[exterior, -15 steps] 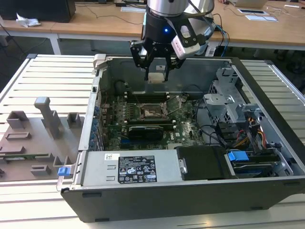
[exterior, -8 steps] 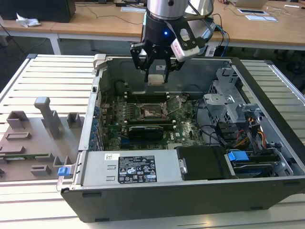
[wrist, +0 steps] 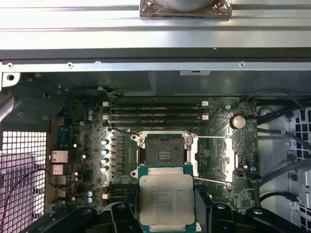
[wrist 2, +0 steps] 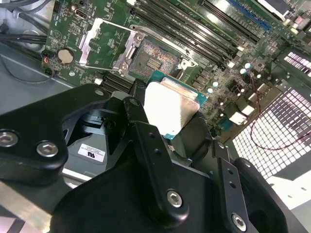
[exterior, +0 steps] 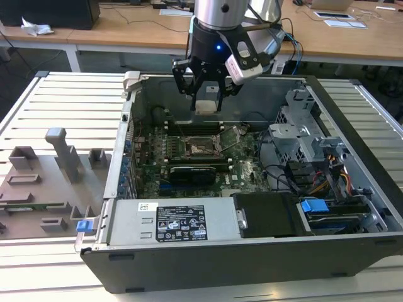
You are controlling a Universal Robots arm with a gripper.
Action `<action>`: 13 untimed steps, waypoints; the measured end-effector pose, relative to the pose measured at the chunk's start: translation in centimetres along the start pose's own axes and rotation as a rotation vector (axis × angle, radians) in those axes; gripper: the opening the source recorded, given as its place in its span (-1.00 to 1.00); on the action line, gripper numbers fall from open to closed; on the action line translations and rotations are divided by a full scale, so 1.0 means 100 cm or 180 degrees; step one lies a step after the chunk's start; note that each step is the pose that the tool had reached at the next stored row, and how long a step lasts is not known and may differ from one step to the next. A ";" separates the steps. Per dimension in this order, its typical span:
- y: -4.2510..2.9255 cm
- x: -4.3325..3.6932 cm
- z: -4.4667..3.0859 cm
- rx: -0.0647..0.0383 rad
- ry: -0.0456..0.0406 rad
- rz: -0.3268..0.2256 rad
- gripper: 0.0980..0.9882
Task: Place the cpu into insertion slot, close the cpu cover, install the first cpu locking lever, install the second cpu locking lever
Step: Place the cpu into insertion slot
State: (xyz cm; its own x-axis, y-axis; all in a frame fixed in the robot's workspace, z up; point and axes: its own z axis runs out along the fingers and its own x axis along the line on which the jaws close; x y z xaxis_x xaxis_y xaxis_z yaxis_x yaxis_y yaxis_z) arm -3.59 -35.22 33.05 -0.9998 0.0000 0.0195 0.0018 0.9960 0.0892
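In the computer case [exterior: 252, 264], the cpu [exterior: 206, 106] hangs above the insertion slot [exterior: 203, 146], clear of it, held by the gripper [exterior: 206, 100]. The cpu cover [wrist 2: 90, 46] lies flipped open just beside the slot on the exterior view's right; memory slots [exterior: 195, 126] run just behind the slot, and the power supply box [exterior: 182, 223] lies well in front of it.

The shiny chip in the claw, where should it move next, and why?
Probably slide it sideways until it sits right over the insertion slot. The gripper holds the cpu above the motherboard, and in the first wrist view the chip looks beside the bare socket, not over it. The cpu cover is flipped open, so the way looks free.
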 end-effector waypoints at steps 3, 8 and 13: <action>-0.0001 0.0000 0.0016 0.0000 0.0000 0.0000 0.00; -0.0004 -0.0001 0.0039 0.0000 0.0000 0.0000 0.00; -0.0006 -0.0001 0.0068 0.0000 0.0000 0.0000 0.00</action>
State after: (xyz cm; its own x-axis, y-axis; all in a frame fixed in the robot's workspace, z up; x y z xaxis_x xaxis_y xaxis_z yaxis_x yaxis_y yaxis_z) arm -3.59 -35.22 32.37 -0.9998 0.0000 0.0195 0.0018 0.9960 0.0892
